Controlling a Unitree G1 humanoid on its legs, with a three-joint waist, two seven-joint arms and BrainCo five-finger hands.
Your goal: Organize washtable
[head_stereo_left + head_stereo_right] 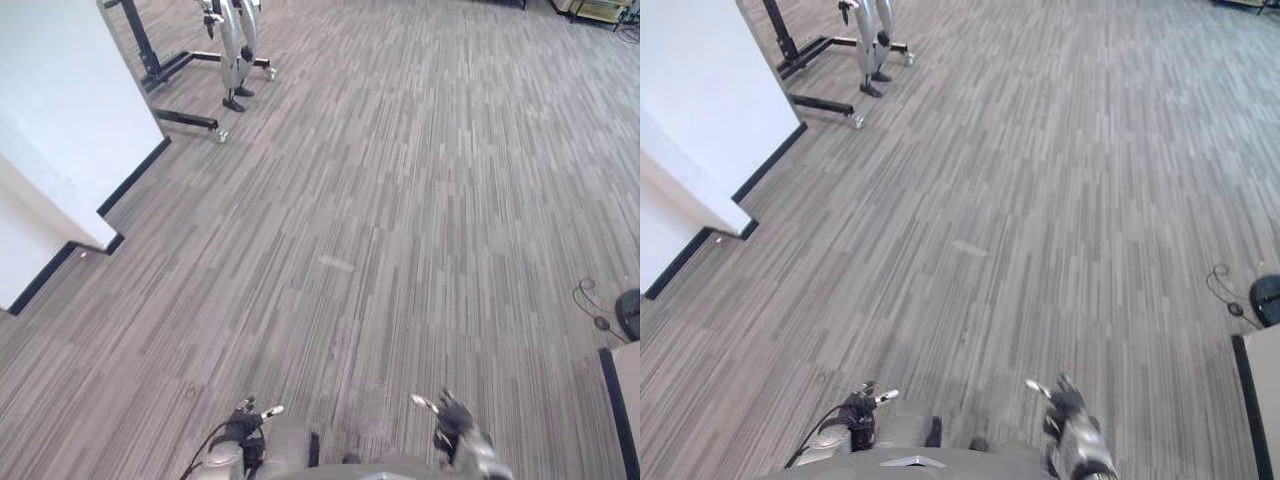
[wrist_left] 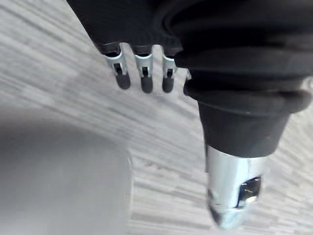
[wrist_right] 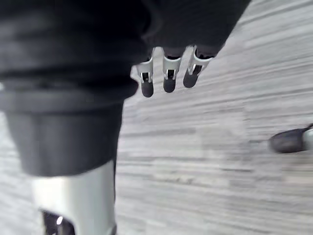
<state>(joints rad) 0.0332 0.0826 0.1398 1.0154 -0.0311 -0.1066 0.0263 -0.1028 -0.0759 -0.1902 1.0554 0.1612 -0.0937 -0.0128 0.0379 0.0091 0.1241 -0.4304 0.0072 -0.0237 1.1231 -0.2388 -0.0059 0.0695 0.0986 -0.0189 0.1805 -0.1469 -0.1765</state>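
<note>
**Both hands free, no washtable before me**

Fingers (image 2: 142, 73) of my left hand (image 1: 243, 425) hang relaxed and hold nothing; those (image 3: 168, 73) of my right hand (image 1: 452, 420) hang the same. Both hands ride low at my sides over grey striped carpet (image 1: 380, 200). No bench or wash things lie in front of me, so I judge I am walking between places, though toward the washtable or away from it I cannot tell. A white wall corner (image 1: 70, 120) stands to my left, a black wheeled stand (image 1: 185, 90) beyond it. At my right a pale slab with a dark edge (image 1: 625, 400) is cut off, too little to name.
</note>
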